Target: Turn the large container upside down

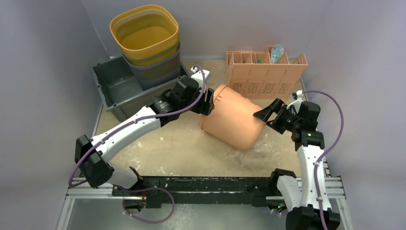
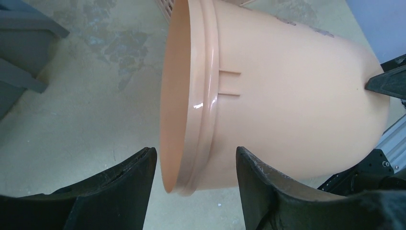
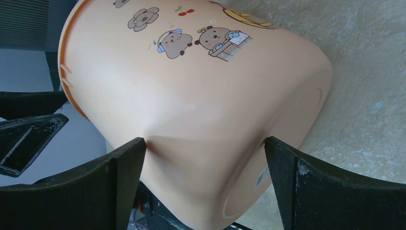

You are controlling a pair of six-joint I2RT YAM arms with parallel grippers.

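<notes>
Your large container (image 1: 237,120) is tipped on its side over the middle of the worktop (image 1: 167,148), mouth facing left, with your right tool (image 3: 205,143) spread wide and pinching its base end, denting the wall, while your left tool (image 2: 196,158) stands parted astride the rim.

Tilted peach container (image 3: 201,96) in gripper (image 3: 205,143)

The large container (image 2: 287,96) is made of smooth peach plastic, faintly glossy at the rim. The table (image 2: 72,120) is covered by a rough, mottled, stained, matt surface.
</notes>
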